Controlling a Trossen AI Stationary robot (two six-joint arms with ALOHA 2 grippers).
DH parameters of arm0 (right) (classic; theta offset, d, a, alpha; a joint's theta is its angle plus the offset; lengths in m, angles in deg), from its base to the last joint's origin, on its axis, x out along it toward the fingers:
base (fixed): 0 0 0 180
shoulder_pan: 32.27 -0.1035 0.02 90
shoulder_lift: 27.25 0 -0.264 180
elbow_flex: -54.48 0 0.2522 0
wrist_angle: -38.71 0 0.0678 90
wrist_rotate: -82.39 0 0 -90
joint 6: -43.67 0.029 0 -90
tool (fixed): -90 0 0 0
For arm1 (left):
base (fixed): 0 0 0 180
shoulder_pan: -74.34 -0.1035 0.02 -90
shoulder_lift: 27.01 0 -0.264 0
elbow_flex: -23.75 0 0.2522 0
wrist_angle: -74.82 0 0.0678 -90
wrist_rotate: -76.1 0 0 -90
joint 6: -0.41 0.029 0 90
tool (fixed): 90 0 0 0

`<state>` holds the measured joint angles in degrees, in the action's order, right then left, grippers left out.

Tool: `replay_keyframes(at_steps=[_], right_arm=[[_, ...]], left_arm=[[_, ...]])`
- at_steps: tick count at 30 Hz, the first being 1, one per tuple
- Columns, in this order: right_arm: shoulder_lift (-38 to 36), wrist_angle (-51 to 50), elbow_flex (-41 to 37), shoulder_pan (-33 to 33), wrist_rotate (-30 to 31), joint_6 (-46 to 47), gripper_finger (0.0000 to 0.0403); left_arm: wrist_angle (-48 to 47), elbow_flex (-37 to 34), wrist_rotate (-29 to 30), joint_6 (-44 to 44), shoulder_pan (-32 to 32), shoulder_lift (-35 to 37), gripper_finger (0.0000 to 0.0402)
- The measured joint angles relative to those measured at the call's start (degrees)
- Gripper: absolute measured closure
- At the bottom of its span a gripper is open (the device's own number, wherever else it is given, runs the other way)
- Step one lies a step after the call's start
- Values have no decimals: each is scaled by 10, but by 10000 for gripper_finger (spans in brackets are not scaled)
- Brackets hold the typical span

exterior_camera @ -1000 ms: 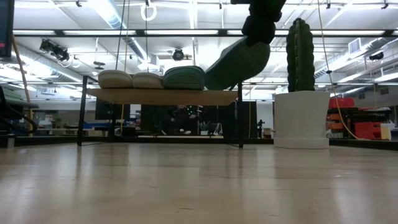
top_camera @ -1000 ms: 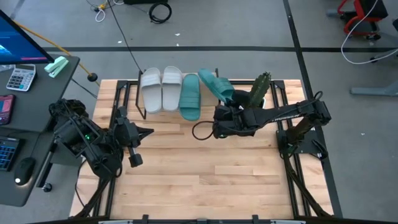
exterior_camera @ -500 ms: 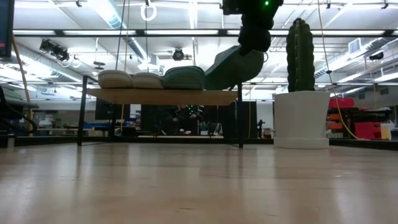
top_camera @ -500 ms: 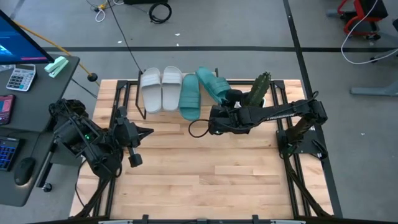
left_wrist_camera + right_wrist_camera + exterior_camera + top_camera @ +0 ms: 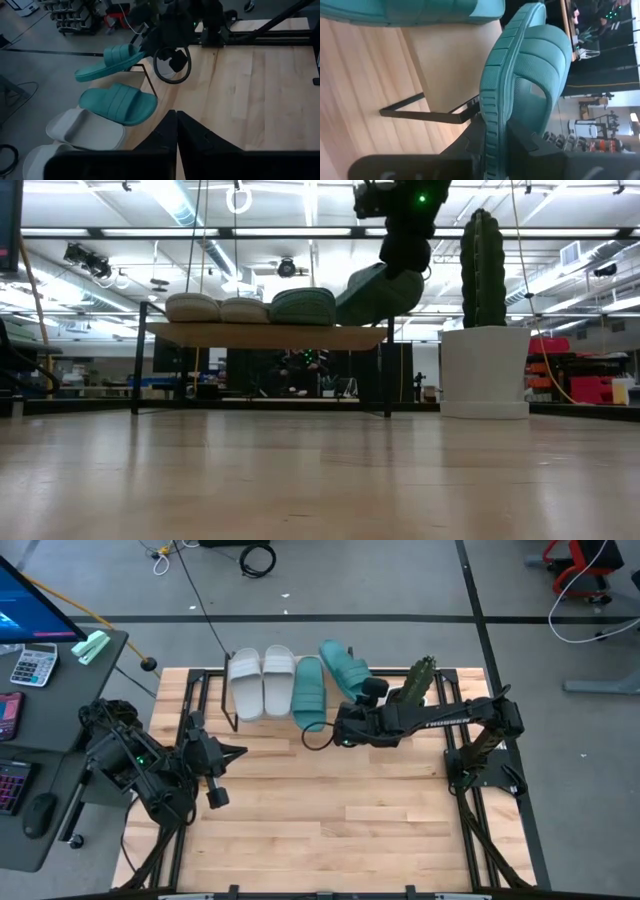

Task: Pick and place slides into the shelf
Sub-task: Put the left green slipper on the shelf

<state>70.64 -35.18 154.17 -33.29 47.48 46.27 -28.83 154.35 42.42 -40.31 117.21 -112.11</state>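
The shelf (image 5: 265,335) stands at the table's far edge. On its board lie two pale slides (image 5: 261,683) and one teal slide (image 5: 308,692), soles down. My right gripper (image 5: 366,696) is shut on the second teal slide (image 5: 343,666), which slants over the shelf's right end (image 5: 378,292). In the right wrist view that slide (image 5: 525,65) runs ahead between my fingers. My left gripper (image 5: 236,751) waits shut over the table's left part, pointing right, touching nothing; its wrist view shows the shelf's slides (image 5: 117,102). My right gripper pinches the teal slide by the sole's end nearest me (image 5: 492,132), one finger (image 5: 470,145) on the underside and the other on the footbed side. It comes slanting from the table's near right. The slide tilts down toward the shelf board; whether its lower end (image 5: 348,308) rests there I cannot tell.
A cactus in a white pot (image 5: 483,330) stands close to the right of the shelf (image 5: 418,682), beside my right arm. A black cable loop (image 5: 318,740) hangs by the right wrist. Bare wooden tabletop (image 5: 330,810) lies on the near side. A desk with a calculator (image 5: 30,665) is off left.
My right gripper has moved toward the table's left and far edge and come down, staying shut on the teal slide. The slide has gone lower and tipped flatter, its free end now over the shelf's right end beside the other teal slide.
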Motion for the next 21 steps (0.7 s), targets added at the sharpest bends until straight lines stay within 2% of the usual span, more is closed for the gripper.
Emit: replay_keyframes(at_steps=[5, 12, 21], right_arm=[[0, 12, 0, -14, 0, -1, 357], [0, 39, 0, -21, -8, -21, 357], [0, 80, 0, -21, -26, -29, 357]], left_arm=[[0, 0, 0, 9, 0, 0, 397], [0, 0, 0, 10, -8, 0, 379], [0, 0, 0, 11, -10, 0, 397]])
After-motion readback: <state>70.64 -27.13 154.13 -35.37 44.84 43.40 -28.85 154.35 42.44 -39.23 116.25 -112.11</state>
